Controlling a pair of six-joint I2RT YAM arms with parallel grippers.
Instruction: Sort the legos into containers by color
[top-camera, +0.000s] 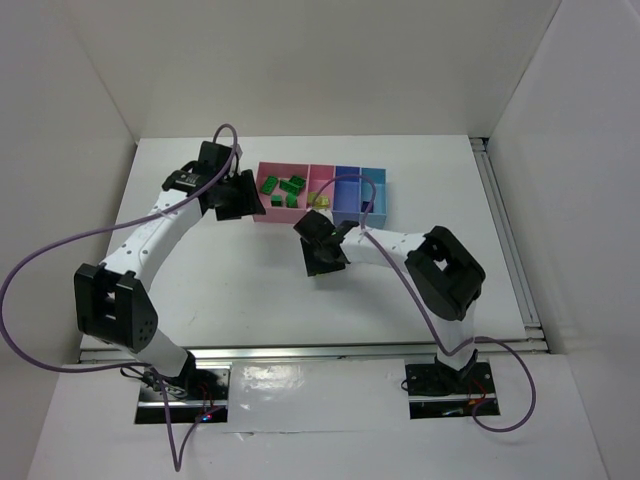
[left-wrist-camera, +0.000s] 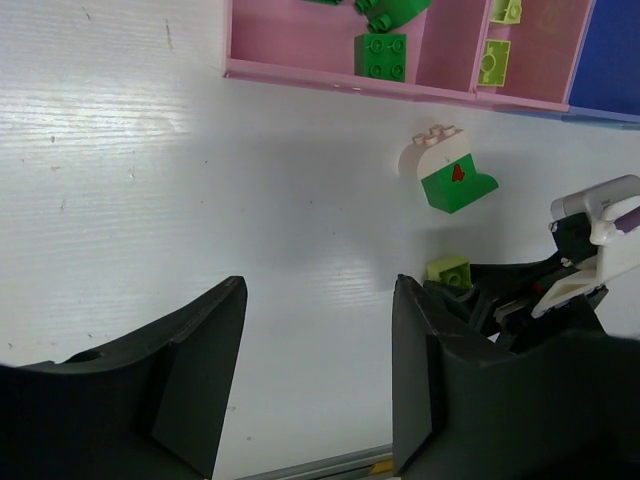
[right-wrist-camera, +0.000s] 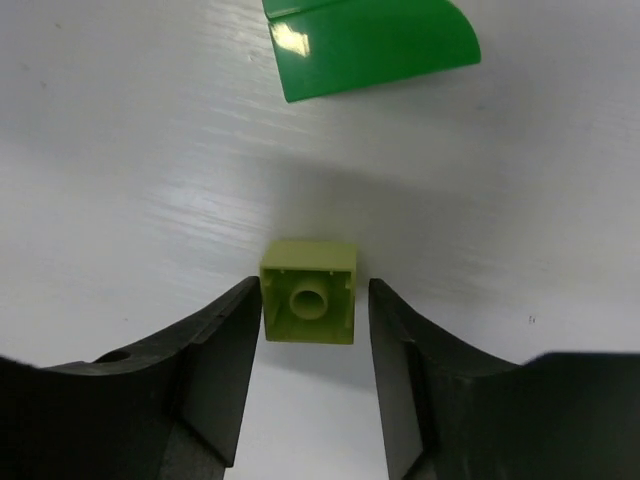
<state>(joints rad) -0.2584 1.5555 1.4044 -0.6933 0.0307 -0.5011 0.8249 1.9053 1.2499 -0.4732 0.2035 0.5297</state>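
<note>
A yellow-green lego (right-wrist-camera: 308, 290) lies on the white table between the fingertips of my right gripper (right-wrist-camera: 315, 300). The jaws are open around it: the left finger is at its side and the right finger stands a little off. The lego also shows in the left wrist view (left-wrist-camera: 449, 270). My left gripper (left-wrist-camera: 318, 300) is open and empty over the table, just left of the large pink tray (left-wrist-camera: 300, 72). That tray holds dark green legos (left-wrist-camera: 381, 56). The smaller pink tray (left-wrist-camera: 540, 95) holds yellow-green legos (left-wrist-camera: 494, 62). The blue tray (left-wrist-camera: 610, 50) is to its right.
A larger white-and-green curved piece (left-wrist-camera: 450, 172) lies on the table between the trays and my right gripper; its green face shows ahead of the right fingers (right-wrist-camera: 370, 45). The tray row (top-camera: 350, 205) sits at the back middle of the table. White walls enclose the table.
</note>
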